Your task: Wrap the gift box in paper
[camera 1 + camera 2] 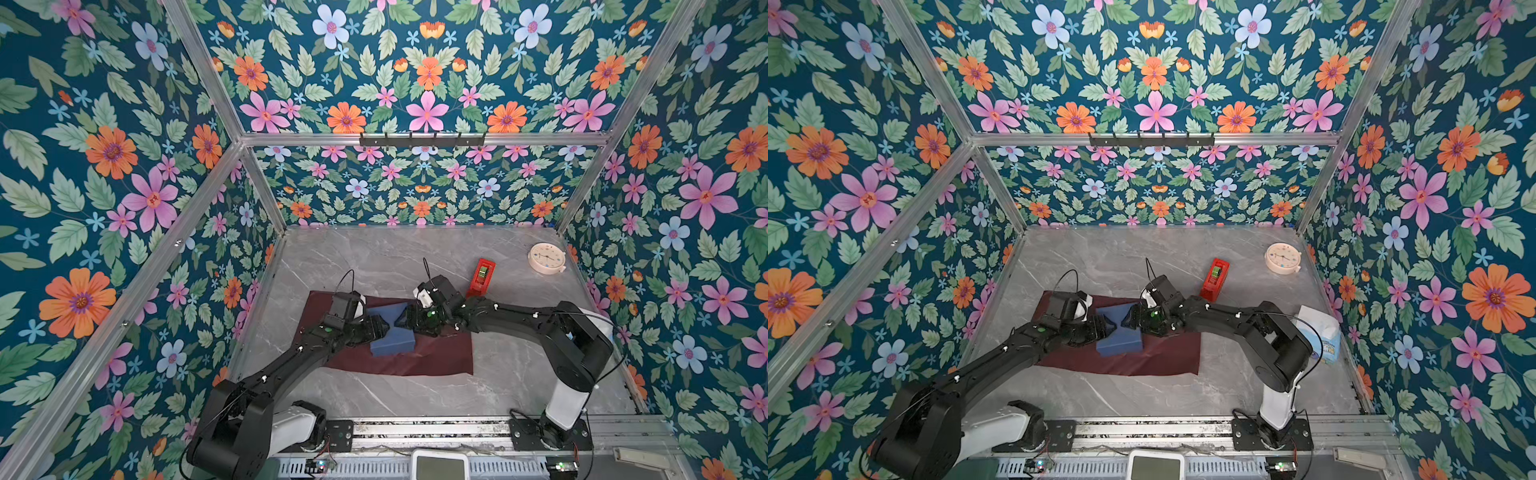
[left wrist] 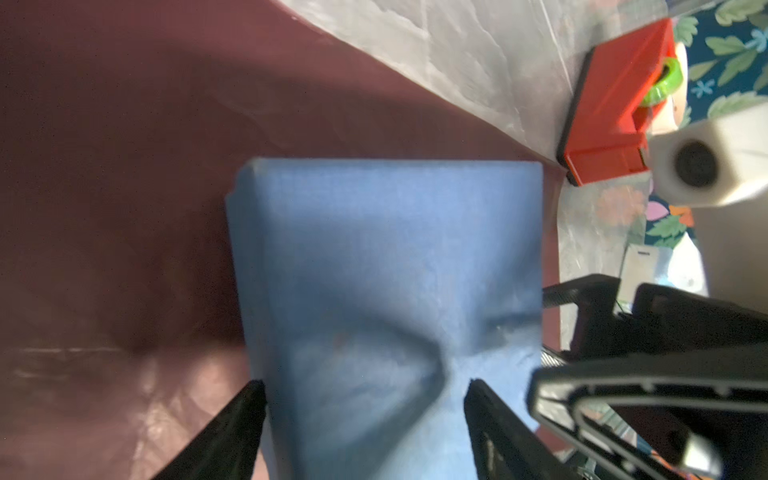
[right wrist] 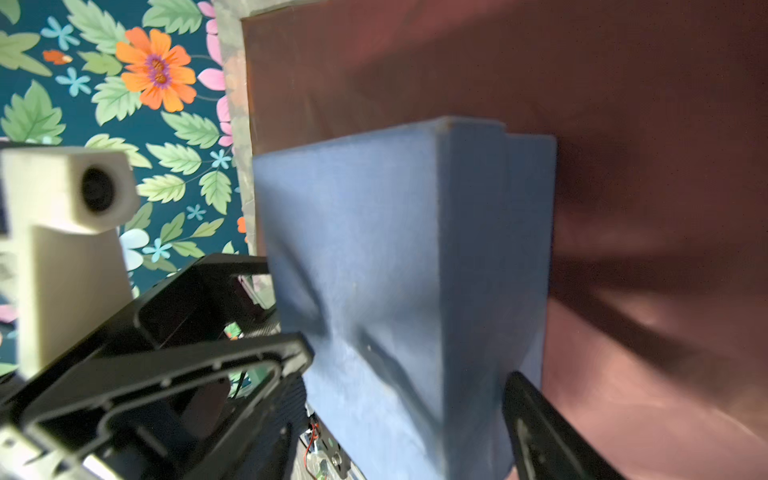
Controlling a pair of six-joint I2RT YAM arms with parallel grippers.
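Note:
The navy gift box [image 1: 392, 345] [image 1: 1119, 345] sits over the middle of the dull maroon paper [image 1: 436, 357] [image 1: 1163, 357], which lies flat on the table. In both top views my left gripper [image 1: 384, 328] [image 1: 1111, 326] and right gripper [image 1: 401, 320] [image 1: 1126, 320] reach over the box from opposite sides, tips almost meeting. In the left wrist view the left gripper [image 2: 365, 386] is open above the box, its fingers not gripping it. The right gripper [image 3: 411, 395] is open over the box [image 3: 353, 228] the same way. I cannot tell whether the box is lifted.
A red tape dispenser [image 1: 481, 278] [image 2: 615, 104] stands just behind the right wrist. A round cream clock [image 1: 546, 257] lies at the back right. A white and blue pack [image 1: 1320, 332] sits by the right wall. Grey marble table [image 1: 374, 257] surrounds the paper.

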